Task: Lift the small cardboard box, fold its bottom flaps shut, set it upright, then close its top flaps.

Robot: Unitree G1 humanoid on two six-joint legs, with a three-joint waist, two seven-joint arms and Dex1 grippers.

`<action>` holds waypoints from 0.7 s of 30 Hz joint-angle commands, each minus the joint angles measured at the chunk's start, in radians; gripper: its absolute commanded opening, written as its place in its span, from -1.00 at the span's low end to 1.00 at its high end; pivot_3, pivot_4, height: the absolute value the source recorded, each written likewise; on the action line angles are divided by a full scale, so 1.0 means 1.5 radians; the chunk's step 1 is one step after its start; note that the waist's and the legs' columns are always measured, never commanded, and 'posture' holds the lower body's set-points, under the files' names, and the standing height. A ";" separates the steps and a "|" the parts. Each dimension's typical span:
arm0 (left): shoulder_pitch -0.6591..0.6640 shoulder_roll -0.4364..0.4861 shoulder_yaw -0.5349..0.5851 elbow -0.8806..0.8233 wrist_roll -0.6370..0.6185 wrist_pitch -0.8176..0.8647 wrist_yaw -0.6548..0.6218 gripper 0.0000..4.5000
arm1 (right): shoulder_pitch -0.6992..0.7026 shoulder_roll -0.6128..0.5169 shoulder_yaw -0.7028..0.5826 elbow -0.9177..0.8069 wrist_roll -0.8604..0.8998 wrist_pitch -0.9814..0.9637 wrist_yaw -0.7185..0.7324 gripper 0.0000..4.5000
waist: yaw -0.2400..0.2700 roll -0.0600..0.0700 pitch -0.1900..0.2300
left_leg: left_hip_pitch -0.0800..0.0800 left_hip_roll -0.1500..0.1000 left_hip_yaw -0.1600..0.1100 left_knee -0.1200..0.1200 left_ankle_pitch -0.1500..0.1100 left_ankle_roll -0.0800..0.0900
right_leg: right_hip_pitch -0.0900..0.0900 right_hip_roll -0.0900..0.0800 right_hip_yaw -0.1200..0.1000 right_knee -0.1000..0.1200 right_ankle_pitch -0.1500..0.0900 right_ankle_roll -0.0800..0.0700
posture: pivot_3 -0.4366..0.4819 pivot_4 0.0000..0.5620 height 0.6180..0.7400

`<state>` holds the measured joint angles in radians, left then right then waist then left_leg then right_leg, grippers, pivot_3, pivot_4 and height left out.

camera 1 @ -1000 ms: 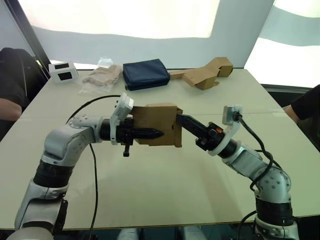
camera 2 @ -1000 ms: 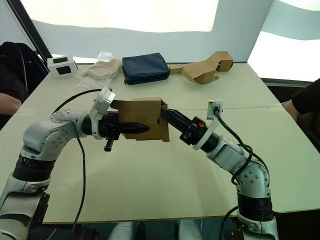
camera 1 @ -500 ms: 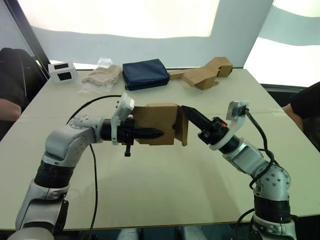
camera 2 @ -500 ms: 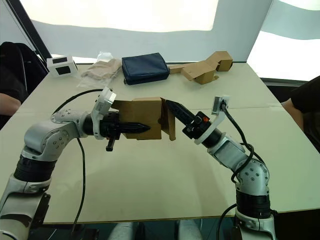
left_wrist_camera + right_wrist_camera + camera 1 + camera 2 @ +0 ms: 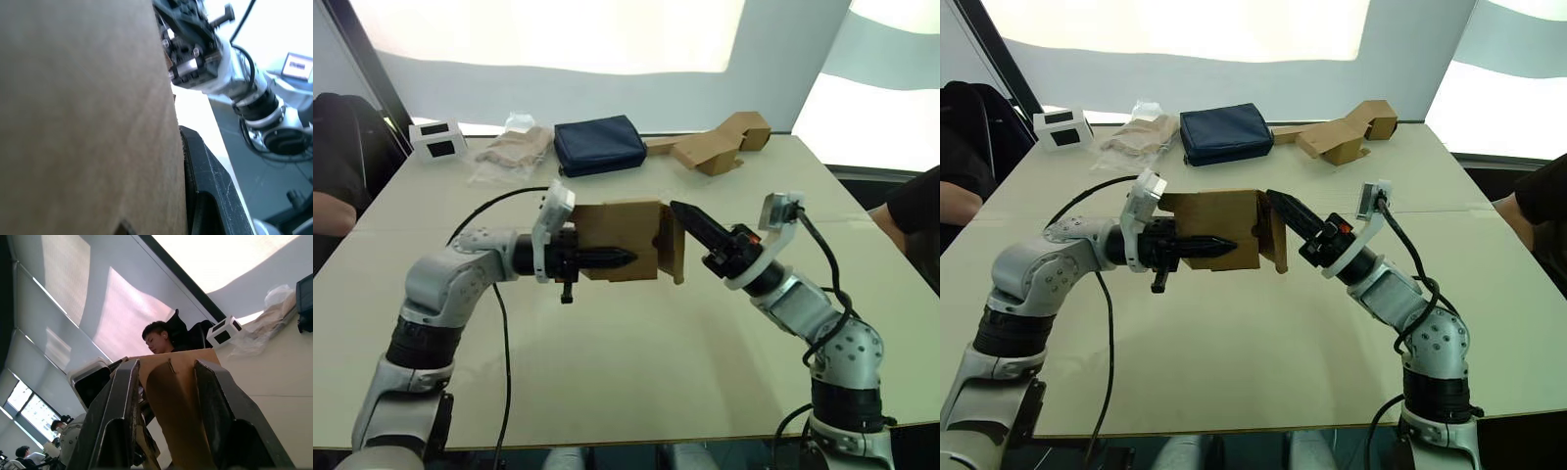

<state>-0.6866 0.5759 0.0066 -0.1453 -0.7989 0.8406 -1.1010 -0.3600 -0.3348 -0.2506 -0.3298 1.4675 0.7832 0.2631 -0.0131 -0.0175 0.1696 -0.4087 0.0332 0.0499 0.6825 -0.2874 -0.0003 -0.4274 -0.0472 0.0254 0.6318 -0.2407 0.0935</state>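
The small cardboard box (image 5: pixel 619 240) is up off the table (image 5: pixel 636 362), held in mid-air between the two arms over the middle of the tabletop. The left gripper (image 5: pixel 607 258) has it: one black finger lies flat along the near face of the box, pointing right, and the left wrist view shows that finger pressed against the cardboard. The other finger is hidden behind or inside the box, so how deep the clamp goes is hard to judge.

On the box's right end one of the bottom flaps (image 5: pixel 669 245) hangs out at an angle, not folded in. The other flaps on that end are hard to make out, and the box's left end is covered by the left wrist.

The right gripper (image 5: pixel 692 221) points left at that open end, its tip right beside the hanging flap. In the right wrist view its two fingers (image 5: pixel 222 416) stand apart, moderately spread, with brown cardboard showing in the gap between them; whether they touch it I cannot tell from here.

At the far side of the table lie a dark blue pouch (image 5: pixel 599 145), a clear plastic bag (image 5: pixel 512 149) with something tan inside, a small white box (image 5: pixel 436 140) at the far left, and a bent tan cardboard piece (image 5: pixel 715 142) at the far right. A person (image 5: pixel 337 171) sits at the left edge, mostly cut off; another person's sleeve (image 5: pixel 915 201) shows at the right edge.
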 commanded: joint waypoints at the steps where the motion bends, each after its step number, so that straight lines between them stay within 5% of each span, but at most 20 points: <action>1: -0.029 -0.008 0.052 -0.006 -0.072 0.047 0.020 -1.00 | 0.027 -0.025 -0.052 -0.014 0.054 -0.005 0.024 -0.19 | 0.000 0.000 0.000 | 0.000 0.000 0.000 0.000 0.000 0.000 | 0.000 0.000 0.000 0.000 0.000 0.000 | -0.05 -0.47 1.00; 21: -0.038 -0.003 0.056 0.026 -0.100 0.075 0.033 -1.00 | 0.122 0.027 0.017 -0.104 0.136 -0.024 -0.022 -0.19 | -0.001 0.000 0.000 | 0.000 0.000 0.000 0.000 0.000 0.000 | 0.000 0.000 0.000 0.000 -0.001 -0.001 | -0.05 -0.47 1.00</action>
<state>-0.7208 0.5683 0.0737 -0.0924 -0.9459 0.9694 -1.0432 -0.1733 -0.3014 -0.2286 -0.4365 1.6331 0.7656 0.2390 -0.0151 -0.0173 0.1697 -0.4084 0.0331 0.0497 0.6825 -0.2875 -0.0002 -0.4272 -0.0470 0.0256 0.6318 -0.2420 0.0913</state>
